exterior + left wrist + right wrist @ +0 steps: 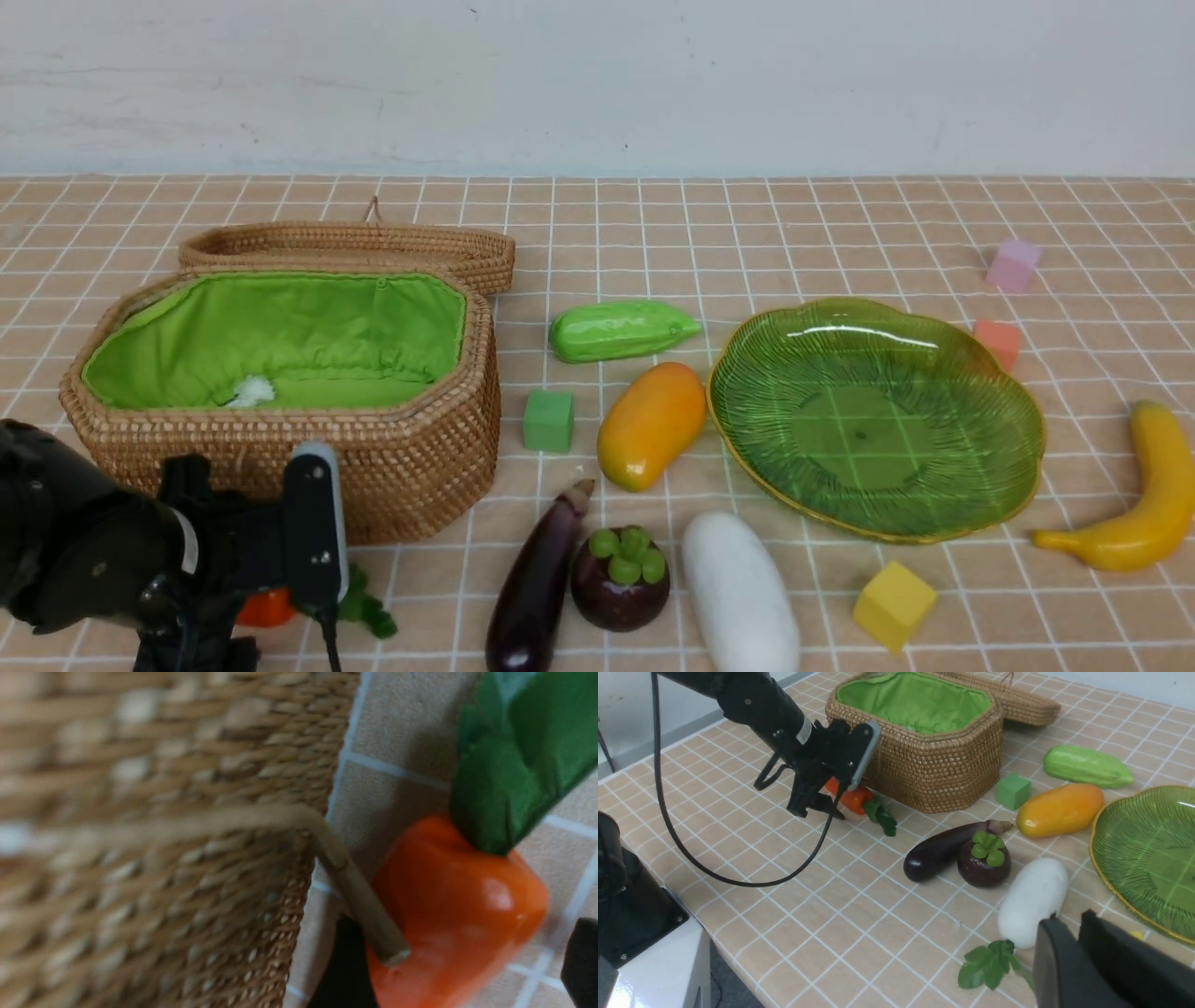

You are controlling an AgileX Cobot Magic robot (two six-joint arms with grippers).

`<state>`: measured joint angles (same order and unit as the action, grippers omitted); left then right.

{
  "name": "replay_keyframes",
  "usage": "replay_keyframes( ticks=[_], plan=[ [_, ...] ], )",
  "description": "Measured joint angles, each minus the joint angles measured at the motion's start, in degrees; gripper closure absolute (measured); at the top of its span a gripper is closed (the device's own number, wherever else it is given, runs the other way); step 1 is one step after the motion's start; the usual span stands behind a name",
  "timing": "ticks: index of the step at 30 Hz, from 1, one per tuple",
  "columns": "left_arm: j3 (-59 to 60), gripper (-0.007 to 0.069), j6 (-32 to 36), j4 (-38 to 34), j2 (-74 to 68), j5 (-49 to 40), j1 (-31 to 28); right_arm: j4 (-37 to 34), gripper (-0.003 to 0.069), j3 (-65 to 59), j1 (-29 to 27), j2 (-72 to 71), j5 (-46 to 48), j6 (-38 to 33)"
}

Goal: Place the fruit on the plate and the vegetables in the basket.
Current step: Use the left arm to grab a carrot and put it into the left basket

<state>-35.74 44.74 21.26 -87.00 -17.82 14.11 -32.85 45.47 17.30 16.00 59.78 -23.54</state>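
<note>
A tan cloth (pixel 840 224) gridded in white is spread below a plain white wall (pixel 597 84). On it the carrot (pixel 850 798) is seen just beside the open basket (pixel 411 467), straddled by the left gripper (pixel 815 809), whose fingers are spread apart and not closed on it. The eggplant (pixel 537 588), mangosteen (pixel 621 579), radish (pixel 738 588), mango (pixel 651 425), gourd (pixel 621 329) and banana (pixel 1148 504) are laid on the cloth around the plate (pixel 1027 467), and the right gripper (pixel 1066 917) is held high above the table, fingers drawn almost together on nothing.

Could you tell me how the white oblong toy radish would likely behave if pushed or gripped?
The white oblong toy radish is rounded and lies on its side, so a sideways push would probably roll it. Its matte-looking surface may not be slippery. Its thin green leaves look floppy.
</note>
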Motion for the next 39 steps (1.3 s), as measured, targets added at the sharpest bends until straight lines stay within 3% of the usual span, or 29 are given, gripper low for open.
replay_keyframes(
  ticks=[9,15,26,31,35,39],
  plan=[
    [-0.23,0.0088,0.0,2.4,-1.08,-0.86,0.0,-0.05,0.0571,0.0,0.0,0.0,-0.17,0.0],
    [-0.28,0.0263,-0.05,1.34,-1.08,-4.71,0.0,-0.05,0.0571,0.0,0.0,0.0,-0.48,0.0],
    [-0.18,0.0262,2.69,-2.66,2.68,-13.75,0.0,-0.05,0.0566,0.0,0.0,0.0,-1.62,0.0],
    [-0.57,0.0262,2.69,-4.61,13.67,-18.27,1.03,-0.05,0.0561,0.0,0.0,0.0,-3.02,0.0],
    [-6.92,0.0262,1.07,-5.22,22.33,-17.22,2.48,-0.01,0.056,0.0,0.0,0.0,-9.49,0.06],
    [-17.83,0.0262,0.38,-5.22,19.74,-15.27,2.55,-0.07,0.056,0.0,0.0,0.0,-17.25,0.72]
  ],
)
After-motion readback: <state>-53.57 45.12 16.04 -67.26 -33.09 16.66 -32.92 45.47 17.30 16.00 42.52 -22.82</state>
